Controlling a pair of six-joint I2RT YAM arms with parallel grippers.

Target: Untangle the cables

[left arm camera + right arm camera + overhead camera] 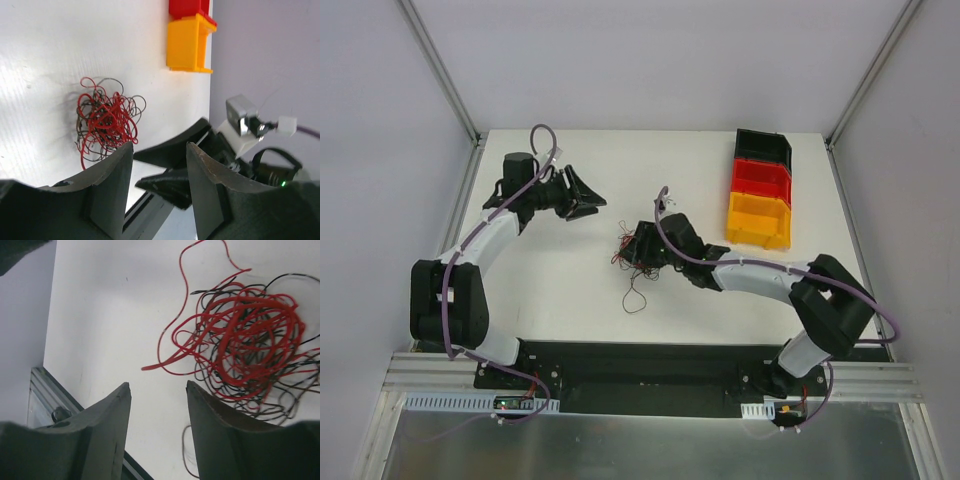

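Note:
The cables [638, 262] are thin red and black wires in a loose tangle mid-table, with one loop [635, 298] trailing toward the near edge. In the right wrist view the tangle [245, 340] lies just ahead and to the right of my right gripper [157, 385], which is open with only bare table between its fingers. From above, the right gripper [628, 247] sits low at the tangle's right side. My left gripper [594, 199] hovers up and to the left of the tangle, apart from it. It is open [160, 145] and empty, looking toward the tangle [105, 120].
Three stacked bins stand at the back right: black [763, 148], red [760, 178] and yellow [758, 218]. The yellow bin [187, 42] also shows in the left wrist view. A metal rail [50, 400] runs along the table's near edge.

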